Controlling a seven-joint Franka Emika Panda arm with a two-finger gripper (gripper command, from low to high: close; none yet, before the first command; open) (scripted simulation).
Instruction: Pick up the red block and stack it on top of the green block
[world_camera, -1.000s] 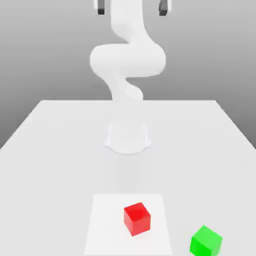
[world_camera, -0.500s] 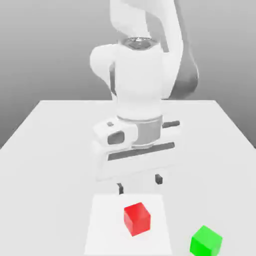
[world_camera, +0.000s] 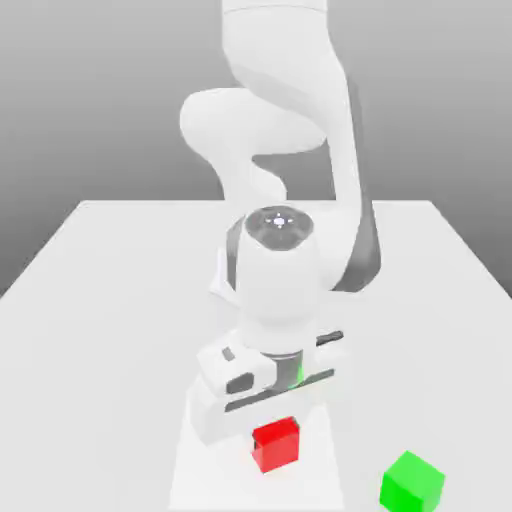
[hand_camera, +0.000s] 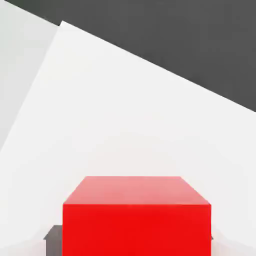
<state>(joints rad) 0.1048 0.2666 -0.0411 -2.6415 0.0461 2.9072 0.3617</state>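
Note:
The red block sits on a lighter white square near the table's front. My gripper has come down right over it, and the white hand covers the block's upper back edge in the exterior view. In the hand view the red block is very close, with a dark fingertip just outside one side of it and a sliver of the other at the opposite side. The fingers straddle the block and look open. The green block rests on the table at the exterior view's right of the red one, apart from it.
The white table stretches wide around the blocks. My arm's elbow and forearm rise above the middle of the table. Beyond the table's edge the hand view gives dark background.
The hand has dropped from above the table down onto the red block, with the fingers now around it. Neither block has moved.

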